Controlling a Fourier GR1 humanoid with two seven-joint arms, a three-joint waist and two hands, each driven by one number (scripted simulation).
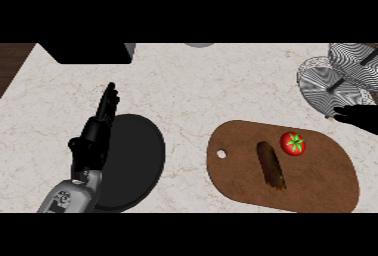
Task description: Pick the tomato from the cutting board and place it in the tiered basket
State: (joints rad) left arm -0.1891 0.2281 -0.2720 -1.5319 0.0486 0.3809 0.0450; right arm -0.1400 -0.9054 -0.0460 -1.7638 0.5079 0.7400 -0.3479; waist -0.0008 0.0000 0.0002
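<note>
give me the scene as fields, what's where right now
tomato: on cutting board, far right part, not held
brown oblong item: on board, beside tomato, apart
tiered basket: upper right, beyond the board
left robot hand: open, resting at left, by black plate
right robot hand: right edge, between basket and board

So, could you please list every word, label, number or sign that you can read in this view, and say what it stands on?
No readable text: the cutting board, tomato, tiered basket and black plate carry no writing.
Dark marks on the left forearm: too small to read.
</note>
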